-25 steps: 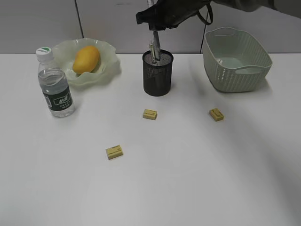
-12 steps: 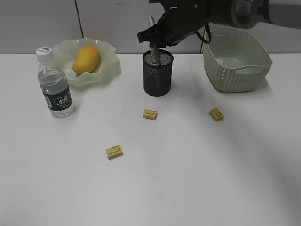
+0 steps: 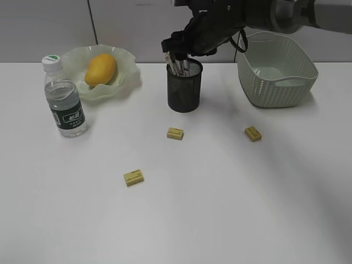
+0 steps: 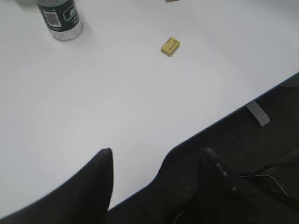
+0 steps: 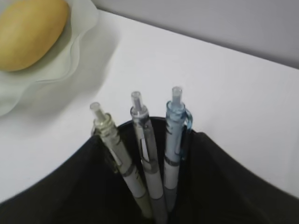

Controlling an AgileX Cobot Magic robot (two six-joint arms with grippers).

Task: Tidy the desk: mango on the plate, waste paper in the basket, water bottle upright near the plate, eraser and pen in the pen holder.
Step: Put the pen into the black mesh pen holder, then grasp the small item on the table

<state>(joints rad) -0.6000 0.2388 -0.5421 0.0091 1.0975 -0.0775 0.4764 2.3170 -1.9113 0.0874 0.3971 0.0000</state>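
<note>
Three pens (image 5: 149, 158) stand leaning in the pen holder (image 3: 184, 88), their clicker ends poking above its mesh rim near the back middle of the desk (image 3: 220, 209). The right gripper (image 3: 177, 55) hangs directly over that rim with its fingers spread to either side of the pens, clamping nothing; in the right wrist view the dark fingers flank the pens without pinching them. The likely trouble is on the way out: a finger could catch a pen's clip or the rim and tip the light holder, spilling the pens onto the desk. Three yellow erasers lie loose in front, one near the holder (image 3: 175, 133), one toward the basket (image 3: 253, 133) and one nearer the front (image 3: 133, 177); being small and low, they could slide away from closing fingers. The mango (image 3: 100, 69) already sits on the plate (image 3: 125, 58), and the water bottle (image 3: 63, 99) stands upright just beside it. The basket (image 3: 278, 74) stands at the right; whether paper lies inside cannot be made out. The left gripper (image 4: 156, 179) waits open above the desk's near edge.
</note>
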